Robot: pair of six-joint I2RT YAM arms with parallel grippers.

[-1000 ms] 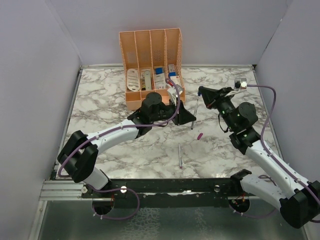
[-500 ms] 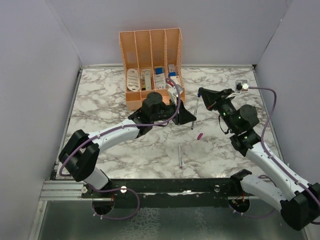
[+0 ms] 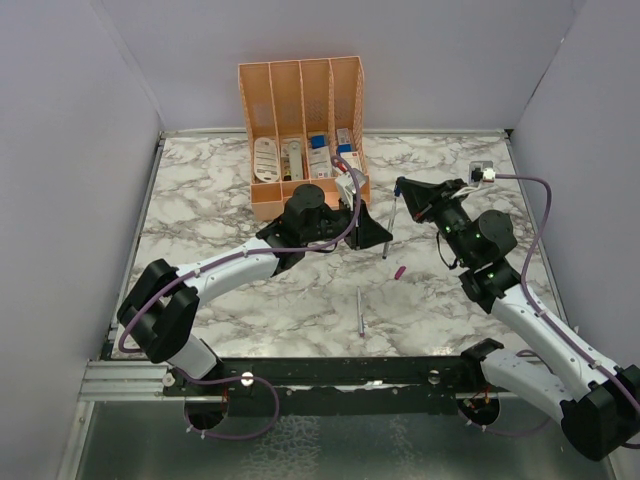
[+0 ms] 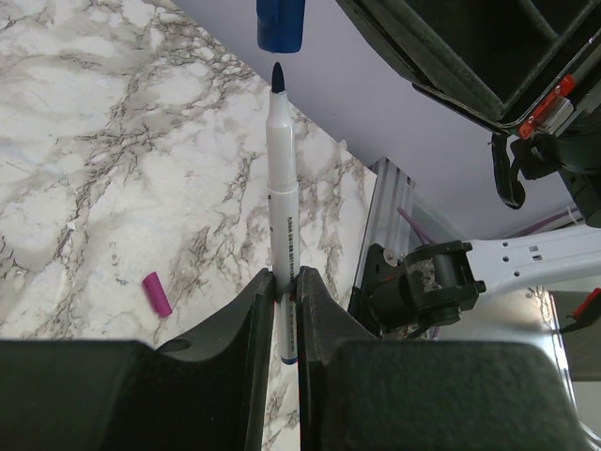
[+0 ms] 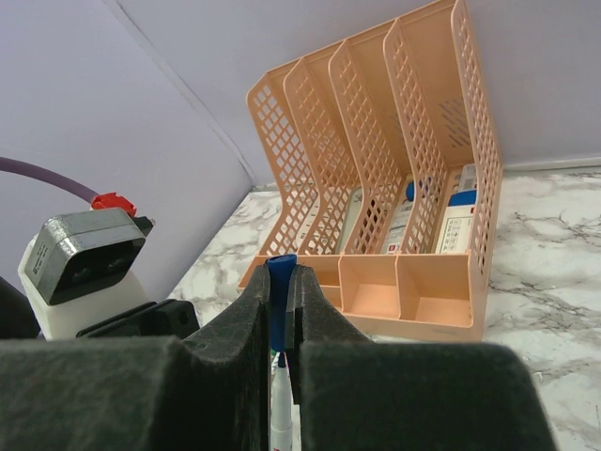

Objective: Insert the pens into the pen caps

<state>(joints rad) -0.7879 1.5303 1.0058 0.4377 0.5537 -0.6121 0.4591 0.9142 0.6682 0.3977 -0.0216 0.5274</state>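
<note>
**Blue cap just off the pen tip**

My left gripper is clenched on a thin grey-white marker pen. It pinches the barrel low down, so the dark pointed tip sticks out well beyond the fingers. My right gripper is clamped on a stubby blue plastic cap, which sits between the fingertips.

On the left wrist camera the cap hangs in line with the pen tip. A thin gap shows between them, so the two are not touching.

From the top camera I see both grippers meeting above the white-and-grey marbled table, just right of the peach plastic mesh-sided organizer at the back. A small magenta-purple cap lies loose on the marble near the gripped pen. A second grey-white pen lies flat nearer the arm bases, apart from that cap.
</note>
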